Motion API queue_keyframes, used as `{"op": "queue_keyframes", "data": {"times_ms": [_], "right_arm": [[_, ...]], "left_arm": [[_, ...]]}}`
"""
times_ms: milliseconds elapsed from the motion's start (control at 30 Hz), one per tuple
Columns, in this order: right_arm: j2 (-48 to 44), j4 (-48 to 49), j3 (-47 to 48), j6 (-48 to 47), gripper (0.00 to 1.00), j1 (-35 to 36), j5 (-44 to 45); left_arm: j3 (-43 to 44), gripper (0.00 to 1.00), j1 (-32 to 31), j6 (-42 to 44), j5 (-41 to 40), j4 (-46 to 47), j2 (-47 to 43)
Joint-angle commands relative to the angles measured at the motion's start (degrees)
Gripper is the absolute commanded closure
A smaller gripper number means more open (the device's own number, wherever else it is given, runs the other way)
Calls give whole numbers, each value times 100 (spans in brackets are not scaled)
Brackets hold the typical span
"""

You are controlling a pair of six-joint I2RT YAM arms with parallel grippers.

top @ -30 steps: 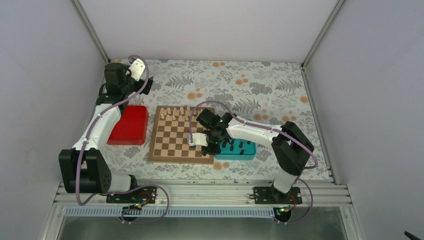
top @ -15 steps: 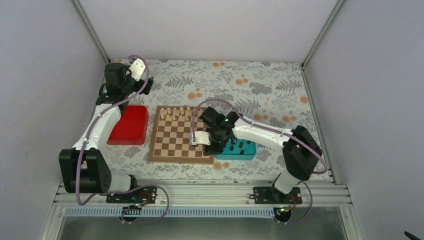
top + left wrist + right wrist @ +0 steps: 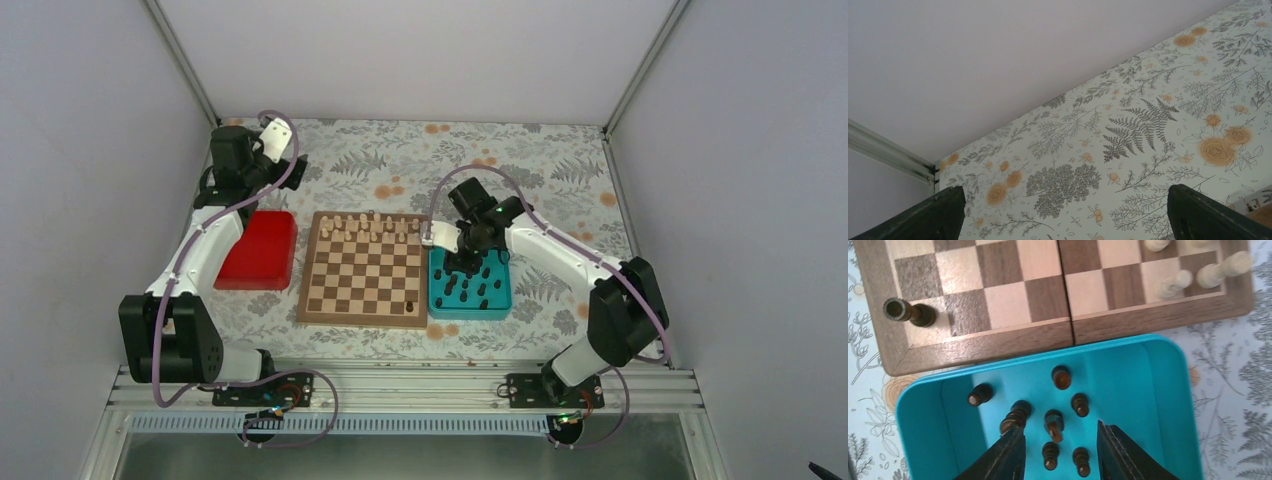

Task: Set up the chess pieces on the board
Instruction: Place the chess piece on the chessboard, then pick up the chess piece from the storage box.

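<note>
A floral cloth (image 3: 520,170) covers the table, which is boxed in by plain pale walls (image 3: 400,60) on three sides. From the left, the overhead view shows the left gripper (image 3: 272,137) raised at the far corner, then a red tray (image 3: 258,250), the board (image 3: 365,268), and a teal tray (image 3: 470,300) just beside the board's right edge. Pale pieces (image 3: 366,228) line the board's far rows.

Only the left wrist view shows that gripper's fingers (image 3: 938,215) spread wide above bare cloth, holding nothing. Only the right wrist view makes the dark chess pieces (image 3: 1062,377) clear. Most stand in the teal tray, and a lone dark piece (image 3: 910,312) stands on the board's corner square by the tray. The right gripper (image 3: 1060,440) hangs over the tray with its jaws parted, gripping nothing.

From overhead the right arm covers the tray's far end. The kinds of the pieces are too small to tell from there.
</note>
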Motion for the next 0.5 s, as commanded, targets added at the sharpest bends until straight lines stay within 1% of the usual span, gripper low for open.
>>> {"op": "queue_keyframes", "data": {"times_ms": [0, 267, 467], "right_arm": [[-29, -127, -253, -152, 62, 60, 4], [259, -60, -462, -115, 62, 59, -143], [294, 81, -630, -86, 61, 62, -152]], "left_arm": [[5, 0, 43, -8, -21, 195, 58], [-18, 0, 43, 7, -59, 203, 64], [-37, 0, 43, 1, -40, 215, 99]]}}
